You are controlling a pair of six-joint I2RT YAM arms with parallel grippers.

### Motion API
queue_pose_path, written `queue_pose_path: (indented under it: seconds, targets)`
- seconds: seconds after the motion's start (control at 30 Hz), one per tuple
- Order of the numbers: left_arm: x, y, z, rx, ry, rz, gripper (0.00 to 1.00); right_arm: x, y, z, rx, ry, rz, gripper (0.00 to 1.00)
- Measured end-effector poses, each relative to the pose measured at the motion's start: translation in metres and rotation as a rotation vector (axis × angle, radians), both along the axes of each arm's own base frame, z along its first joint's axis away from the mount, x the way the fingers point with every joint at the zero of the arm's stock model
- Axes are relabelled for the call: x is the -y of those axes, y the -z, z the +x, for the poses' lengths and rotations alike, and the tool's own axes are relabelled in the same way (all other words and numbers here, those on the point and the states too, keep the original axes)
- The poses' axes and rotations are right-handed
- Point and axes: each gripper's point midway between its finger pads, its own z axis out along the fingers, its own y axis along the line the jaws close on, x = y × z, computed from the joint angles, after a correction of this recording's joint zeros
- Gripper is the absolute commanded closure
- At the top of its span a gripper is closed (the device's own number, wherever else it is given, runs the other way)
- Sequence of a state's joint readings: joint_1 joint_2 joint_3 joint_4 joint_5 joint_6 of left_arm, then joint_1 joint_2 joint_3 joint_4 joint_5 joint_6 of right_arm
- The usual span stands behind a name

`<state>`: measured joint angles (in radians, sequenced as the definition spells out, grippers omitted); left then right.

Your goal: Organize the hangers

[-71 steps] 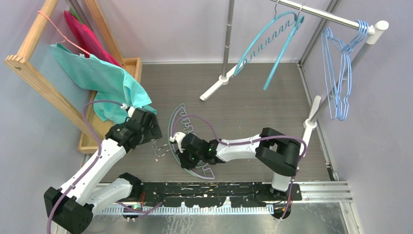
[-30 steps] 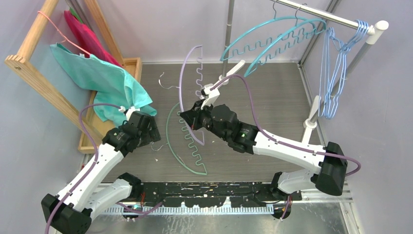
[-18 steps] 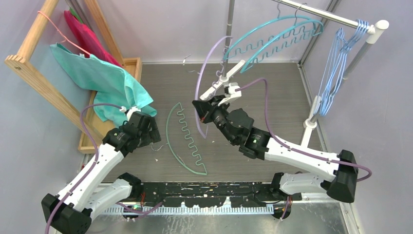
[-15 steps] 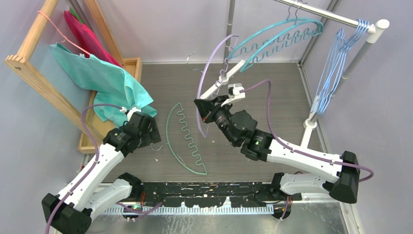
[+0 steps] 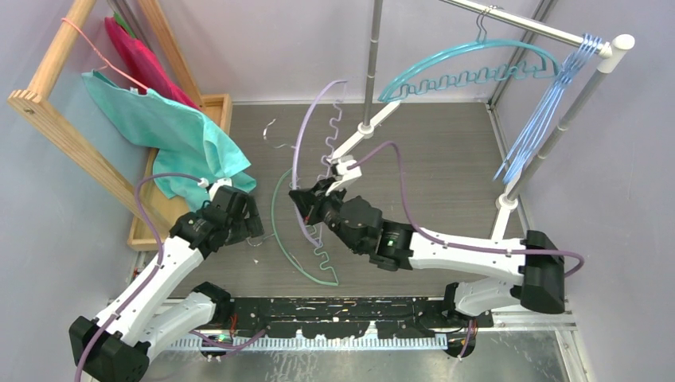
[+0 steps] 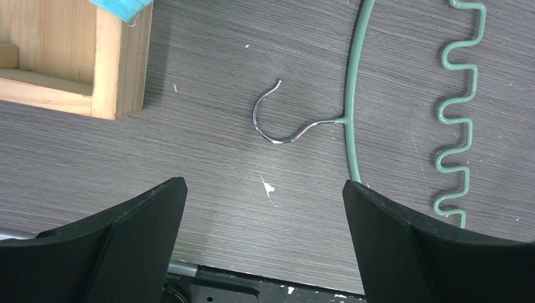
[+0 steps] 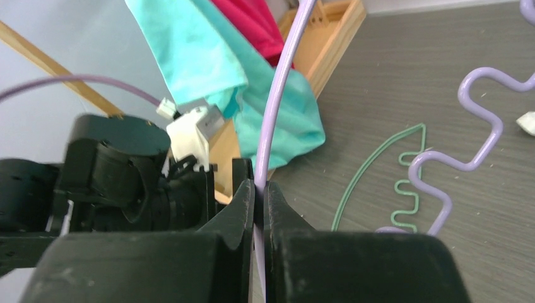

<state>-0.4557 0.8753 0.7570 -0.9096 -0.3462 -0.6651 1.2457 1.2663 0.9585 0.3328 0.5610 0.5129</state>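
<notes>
Now the right pincer (image 7: pixel 260 189) is clamped on the lilac arched plastic hanger (image 7: pixel 287 69), held up probably for hanging. The left pincer (image 6: pixel 262 186), jaws apart, hovers above the green arched hanger (image 6: pixel 351 95), ready for its hook.

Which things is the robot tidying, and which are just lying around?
Job: lilac hanger, green hanger, teal hanger, blue wire hangers.
Lying about: pink hanger, teal cloth, red cloth, wooden rack.
</notes>
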Motion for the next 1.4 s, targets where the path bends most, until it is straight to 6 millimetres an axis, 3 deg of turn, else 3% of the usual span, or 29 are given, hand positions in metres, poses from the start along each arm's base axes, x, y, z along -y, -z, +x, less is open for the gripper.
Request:
queue_pose_path:
  seconds: [0.13,0.23,0.3,0.47,0.6,0.73,1.03,1.4]
  targets:
    - [0.000,0.000,0.000,0.001,0.001,-0.002,0.02,-0.024,0.020,-0.007,-0.021,-0.053,-0.045,0.99]
    - [0.000,0.001,0.000,-0.003,0.002,0.000,0.02,-0.037,0.015,-0.011,-0.016,-0.080,-0.039,0.99]
    - [0.000,0.002,0.000,-0.009,0.002,0.003,0.02,-0.042,0.000,-0.010,0.003,-0.083,-0.014,0.99]
    - [0.000,0.001,0.000,-0.009,0.005,0.005,0.02,-0.045,-0.073,0.009,0.074,-0.048,0.143,0.99]
    - [0.001,-0.004,0.003,0.005,0.009,0.001,0.02,-0.026,-0.119,0.047,0.105,0.026,0.274,0.99]
    - [0.001,-0.007,0.002,0.015,0.018,0.003,0.02,-0.009,-0.143,0.086,0.124,0.108,0.347,0.99]
    - [0.000,-0.008,0.001,0.016,0.023,0.006,0.02,0.010,-0.149,0.124,0.114,0.175,0.403,0.99]
    - [0.000,-0.006,0.001,0.008,0.025,0.011,0.02,0.090,-0.153,0.195,0.112,0.373,0.490,0.99]
